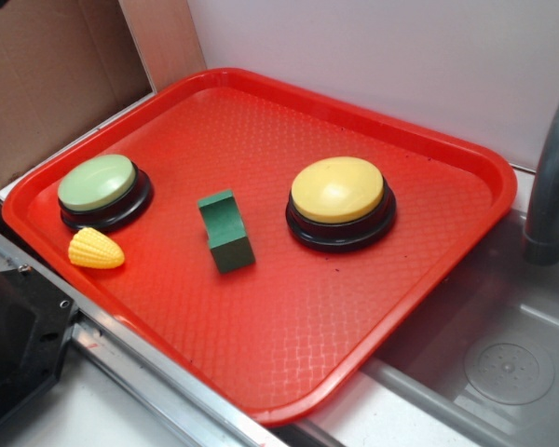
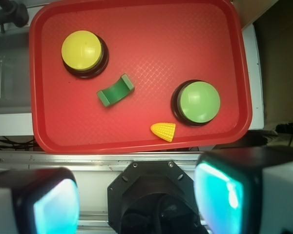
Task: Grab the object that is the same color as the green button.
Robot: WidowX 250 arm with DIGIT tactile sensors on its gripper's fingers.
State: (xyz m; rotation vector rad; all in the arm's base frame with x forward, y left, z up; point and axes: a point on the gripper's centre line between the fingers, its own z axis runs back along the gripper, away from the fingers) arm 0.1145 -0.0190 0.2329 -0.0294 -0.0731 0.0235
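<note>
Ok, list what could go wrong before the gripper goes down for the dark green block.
1. The small dark green notched block has a curved, stepped top, so fingers closing on it could slip.
2. It lies free on the textured red plastic tray and may skid if nudged.
3. The yellow domed button sits nearby; a drifting descent could hit it.

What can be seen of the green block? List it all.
The green block is small, dark green, matte and solid-looking, with a curved stepped notch across its top. It lies flat on the red tray, between the green button and the yellow button, touching neither. The corn lies apart from it. Nothing grips it.
</note>
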